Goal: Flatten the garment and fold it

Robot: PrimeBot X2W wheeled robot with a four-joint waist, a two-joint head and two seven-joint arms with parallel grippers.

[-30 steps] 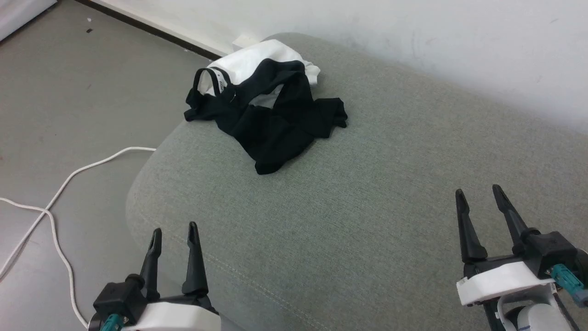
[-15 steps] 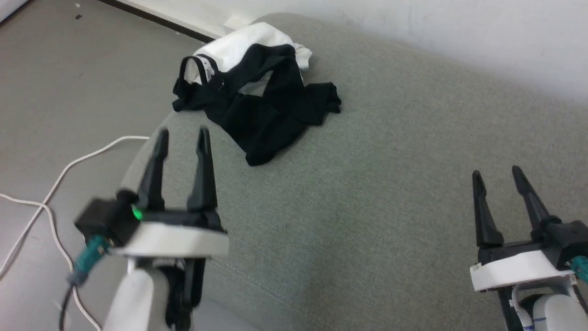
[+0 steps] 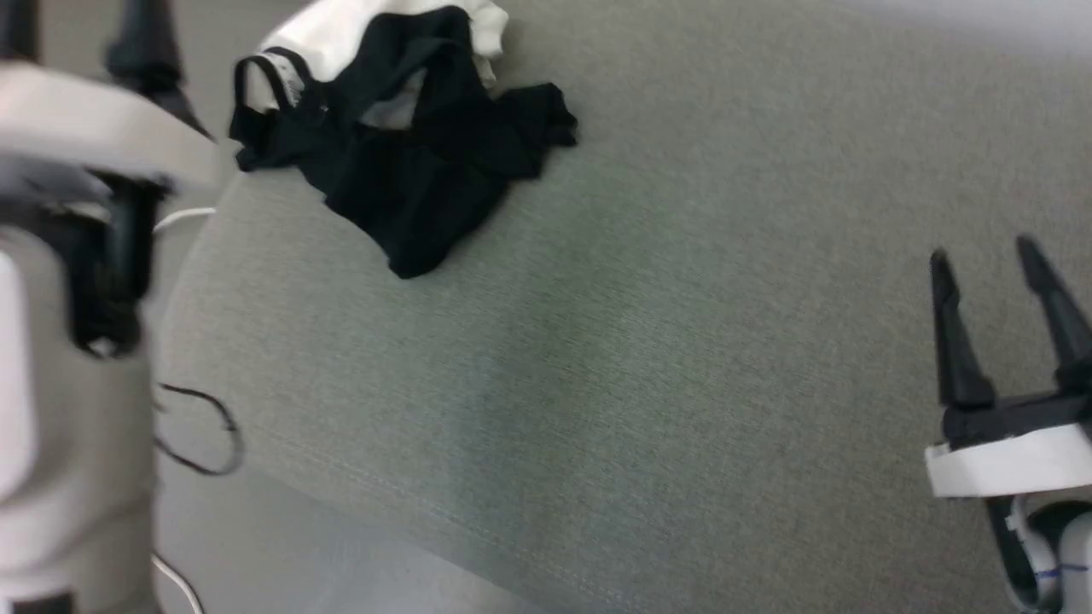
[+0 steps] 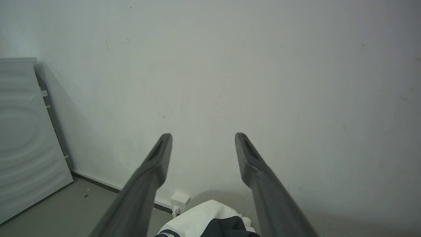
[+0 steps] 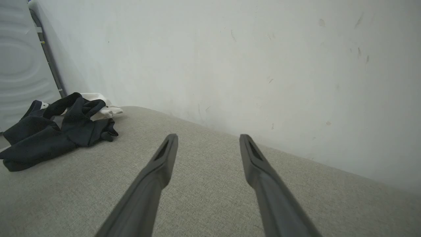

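Left gripper (image 4: 200,139): open, its two dark fingers spread with nothing between them. It shows blurred, high at the far left of the head view. Its own camera looks at the wall, with the garment low between the fingers.
White panel (image 4: 26,138): ridged, leaning on the wall at the left of the left wrist view, standing on the floor.
White cable (image 3: 182,218): on the grey floor (image 3: 256,554), just beside the cushion's left edge.
Garment (image 3: 401,162): a crumpled heap on the far left corner of the cushion, unfolded. The black fabric is bunched on top and towards the robot, the white body behind it, and the black-trimmed neck opening on its left. No print is visible. Neither gripper touches it.
Cushion (image 3: 682,341): grey-green upholstery with a seam along its near edge, set against the wall.
Right gripper (image 3: 983,251): open and holding nothing, low at the right of the head view over bare upholstery, well apart from the garment.
Wall (image 5: 263,59): pale and scuffed, behind the cushion.
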